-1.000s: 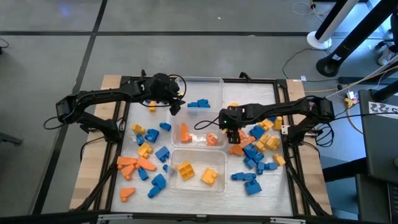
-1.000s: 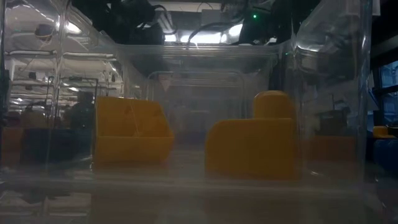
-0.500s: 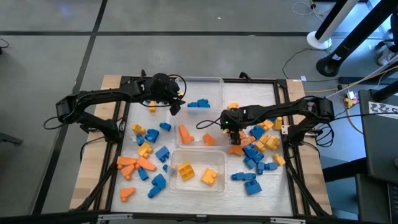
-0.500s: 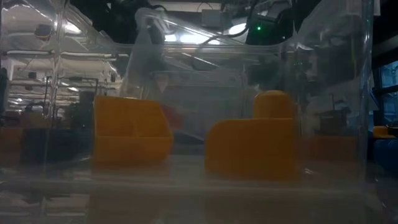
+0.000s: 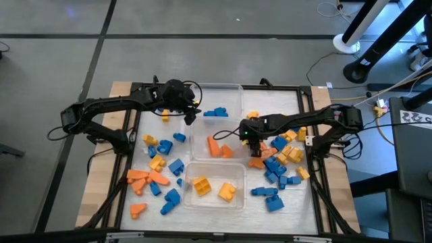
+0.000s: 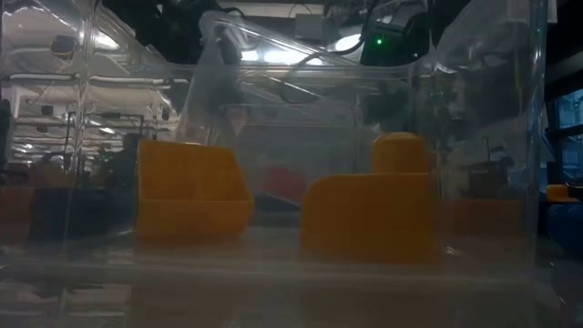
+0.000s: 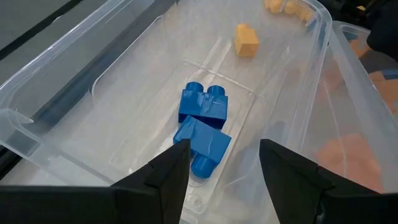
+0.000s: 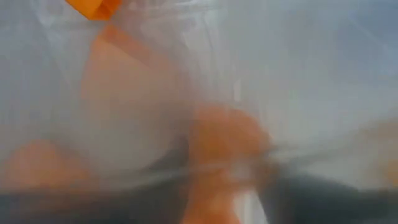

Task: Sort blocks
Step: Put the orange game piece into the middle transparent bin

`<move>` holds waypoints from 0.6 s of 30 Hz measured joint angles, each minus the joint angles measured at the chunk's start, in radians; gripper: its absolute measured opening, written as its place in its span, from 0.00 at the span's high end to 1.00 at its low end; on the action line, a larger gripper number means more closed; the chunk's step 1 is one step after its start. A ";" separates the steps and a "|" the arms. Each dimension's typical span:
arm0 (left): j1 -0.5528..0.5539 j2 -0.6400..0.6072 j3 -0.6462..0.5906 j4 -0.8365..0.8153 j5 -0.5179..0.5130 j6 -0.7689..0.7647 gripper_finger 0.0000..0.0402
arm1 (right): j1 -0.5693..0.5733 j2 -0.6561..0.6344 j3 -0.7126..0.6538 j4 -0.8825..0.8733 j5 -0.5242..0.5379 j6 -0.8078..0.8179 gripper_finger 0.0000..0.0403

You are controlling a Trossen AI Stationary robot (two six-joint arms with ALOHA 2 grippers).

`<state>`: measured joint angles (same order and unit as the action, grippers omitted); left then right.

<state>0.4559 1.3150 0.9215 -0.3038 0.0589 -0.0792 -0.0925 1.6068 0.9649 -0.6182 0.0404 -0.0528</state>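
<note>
Three clear tubs stand in a row down the middle of the table. The far tub (image 5: 233, 91) holds blue blocks (image 7: 202, 127). My left gripper (image 7: 224, 152) hangs open above its left end, touching nothing. The middle tub (image 5: 196, 138) holds orange blocks (image 5: 217, 147) and shows tilted in the low view (image 6: 301, 55). My right gripper (image 5: 251, 140) is low at this tub's right end, over an orange block (image 5: 255, 160). Its wrist view looks through clear plastic at a blurred orange shape (image 8: 224, 143). Whether it touches tub or block, I cannot tell. The near tub (image 5: 239, 202) holds yellow blocks (image 6: 369, 214).
Loose blue, yellow and orange blocks lie in a heap left of the tubs (image 5: 158, 162) and another to their right (image 5: 283, 158). More blue ones sit near the front right (image 5: 268, 196). A dark frame (image 5: 111, 196) rims the table.
The middle tub has tipped, and in the low view its left end now stands raised. The orange blocks inside have slid together toward the tub's middle; the left one has moved toward the table's right edge.
</note>
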 joint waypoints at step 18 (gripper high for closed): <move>0.000 0.000 0.000 0.000 0.000 0.000 0.55 | 0.000 -0.001 0.094 -0.156 -0.136 -0.006 0.65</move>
<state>0.4561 1.3151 0.9215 -0.3035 0.0586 -0.0788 -0.0921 1.6058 1.0587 -0.7739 -0.0958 -0.0590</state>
